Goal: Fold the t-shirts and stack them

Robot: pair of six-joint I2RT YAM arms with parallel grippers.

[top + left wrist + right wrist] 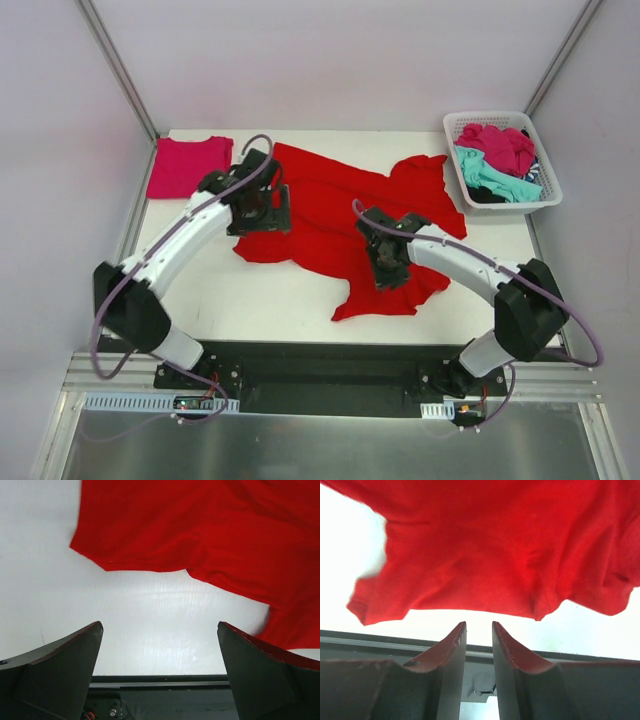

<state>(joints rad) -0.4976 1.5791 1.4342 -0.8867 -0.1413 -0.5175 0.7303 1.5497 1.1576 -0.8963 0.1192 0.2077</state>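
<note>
A large bright red t-shirt [330, 205] lies spread and rumpled across the middle of the white table [260, 295]. A magenta-pink t-shirt [188, 165] lies folded flat at the far left corner. My left gripper [262, 210] hovers over the red shirt's left edge, jaws wide open and empty; in its wrist view [160, 626] the red cloth [200, 525] lies beyond the fingertips over bare table. My right gripper [388, 265] is above the shirt's lower right part. Its fingers [479, 625] stand a narrow gap apart with nothing between them, the red hem [495, 545] just ahead.
A white lattice basket [492, 118] at the far right corner holds a magenta shirt [497, 145], a teal one [495, 180] and something dark. Grey walls enclose the table on three sides. The black mounting rail [330, 365] runs along the near edge.
</note>
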